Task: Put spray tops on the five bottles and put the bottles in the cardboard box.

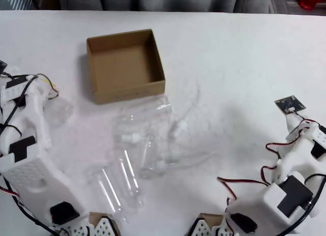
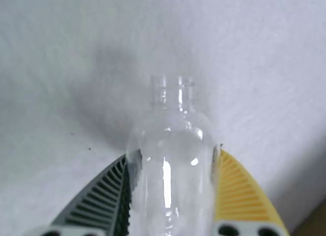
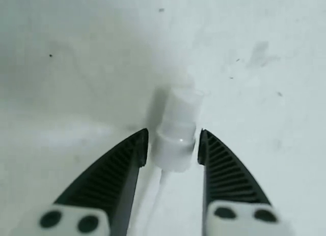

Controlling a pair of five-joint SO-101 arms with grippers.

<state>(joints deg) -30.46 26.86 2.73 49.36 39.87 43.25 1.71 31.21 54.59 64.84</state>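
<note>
Here we count two grippers, one cardboard box (image 1: 130, 91), one held bottle and one held spray top.
The left gripper (image 2: 173, 157) clamps a clear bottle (image 2: 170, 144) over the table (image 1: 244, 58), left of the box. The bottle's long axis runs along the fingers, its bare neck pointing away. The right gripper (image 3: 173, 137) pinches a spray top (image 3: 175, 129), nozzle outward, tube trailing back. Loose bottles (image 1: 130, 177) lie heaped before the box; we cannot count them.

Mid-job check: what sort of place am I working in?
Likely a robotics test bench, not a production line: a plain white tabletop, an open brown cardboard box, scattered clear plastic bottles, and white plastic arms with exposed red and black wiring.
</note>
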